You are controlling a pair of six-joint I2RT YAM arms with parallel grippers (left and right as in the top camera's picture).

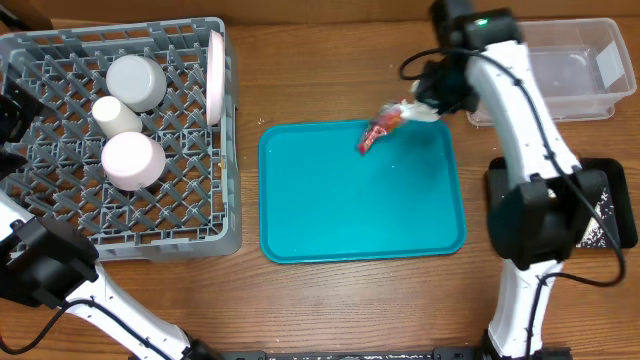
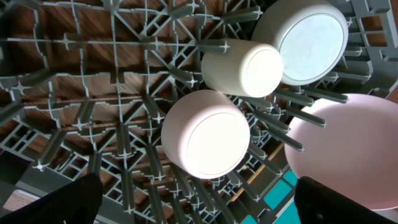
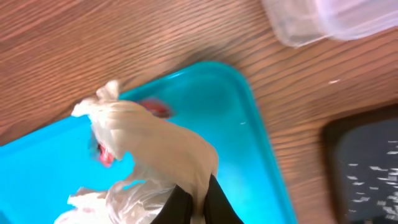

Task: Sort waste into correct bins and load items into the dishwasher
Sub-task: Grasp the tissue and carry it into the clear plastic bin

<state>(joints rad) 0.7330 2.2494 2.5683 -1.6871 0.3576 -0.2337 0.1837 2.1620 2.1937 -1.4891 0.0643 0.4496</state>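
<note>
Have right gripper (image 1: 425, 103) clamped shut on the white napkin wad (image 1: 392, 120), apparently lifted clear of the teal serving tray (image 1: 360, 215), over its far right corner. Reading the wad's long axis in overhead as running from the gripper down-left toward tray centre, with the red foil lying separate on the tray. From the right wrist view, seeing only napkin bunched ahead of the fingertips (image 3: 177, 208), nothing else in the grip. Judging the next move as a carry to a bin. Both bins sitting on this gripper's side of the counter: clear plastic tub (image 1: 575, 75) to the right and slightly farther back, just past the tray corner; black tray (image 1: 625, 180) to the right and nearer the arm base, already speckled with white rice grains (image 1: 600, 228). Guessing the clear tub for the wad, so a short sideways swing with no reorientation. Right arm clearly nearer. Left gripper (image 2: 199, 208) spread wide open, holding nothing, over the grey dish rack (image 1: 170, 215) well apart on the far side, above a pinkish-white bowl (image 2: 208, 134) and small white cup (image 2: 245, 67).
</note>
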